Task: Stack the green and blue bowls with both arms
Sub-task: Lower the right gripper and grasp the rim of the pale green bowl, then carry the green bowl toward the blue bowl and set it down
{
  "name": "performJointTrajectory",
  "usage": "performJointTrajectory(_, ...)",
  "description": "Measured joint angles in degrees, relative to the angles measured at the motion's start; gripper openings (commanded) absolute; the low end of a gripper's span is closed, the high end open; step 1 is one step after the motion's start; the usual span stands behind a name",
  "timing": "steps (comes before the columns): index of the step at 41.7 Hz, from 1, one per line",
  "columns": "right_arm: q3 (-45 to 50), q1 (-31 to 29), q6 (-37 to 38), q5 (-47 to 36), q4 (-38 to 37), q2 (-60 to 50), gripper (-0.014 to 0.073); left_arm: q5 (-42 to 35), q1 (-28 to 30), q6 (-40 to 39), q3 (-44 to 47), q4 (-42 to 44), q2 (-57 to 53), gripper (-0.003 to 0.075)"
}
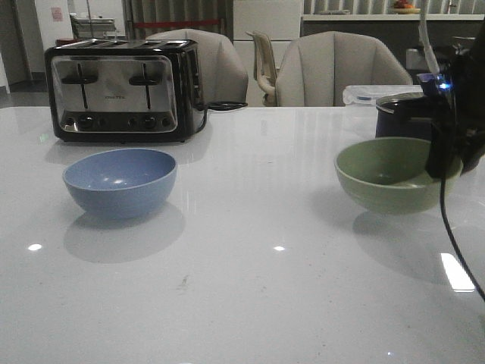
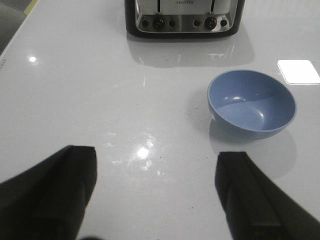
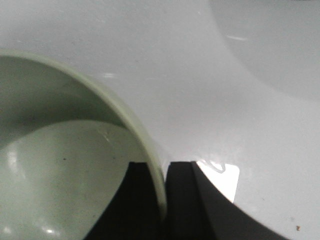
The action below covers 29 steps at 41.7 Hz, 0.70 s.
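The green bowl [image 1: 390, 176] is at the right of the white table; it looks slightly raised, with its shadow offset below it. My right gripper [image 1: 445, 163] is shut on its right rim; in the right wrist view one finger is inside the green bowl [image 3: 60, 170] and one outside, the gripper [image 3: 161, 172] pinching the wall. The blue bowl [image 1: 120, 182] sits at the left of the table, upright and empty. In the left wrist view my left gripper [image 2: 156, 170] is open and empty above the bare table, short of and beside the blue bowl [image 2: 251, 103]. The left arm is out of the front view.
A black-and-steel toaster [image 1: 121, 89] stands at the back left, behind the blue bowl, also in the left wrist view [image 2: 184, 17]. A dark lidded pot [image 1: 402, 114] stands just behind the green bowl. Chairs [image 1: 333, 70] line the far table edge. A cable [image 1: 455, 235] hangs from the right arm.
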Motion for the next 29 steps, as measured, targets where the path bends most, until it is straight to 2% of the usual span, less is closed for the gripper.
performJointTrajectory(10, -8.15, 9.94, -0.61, 1.85, 0.01, -1.22, 0.0034, 0.0, 0.0, 0.0, 0.0, 0.0, 0.0, 0.0552)
performJointTrajectory(16, -9.37, 16.23, -0.73, 0.55, 0.67, 1.19, 0.0034, 0.0, 0.0, 0.0, 0.0, 0.0, 0.0, 0.0552)
performJointTrajectory(25, -9.37, 20.84, -0.97, -1.64, 1.91, 6.57, 0.0038, 0.0, 0.0, 0.0, 0.0, 0.0, 0.0, 0.0552)
performJointTrajectory(28, -9.37, 21.06, -0.97, -1.73, 1.91, 8.45, 0.0111, 0.0, 0.0, 0.0, 0.0, 0.0, 0.0, 0.0552)
performJointTrajectory(29, -9.37, 21.06, -0.97, -1.73, 1.91, 9.06, 0.0176, 0.0, 0.0, 0.0, 0.0, 0.0, 0.0, 0.0552)
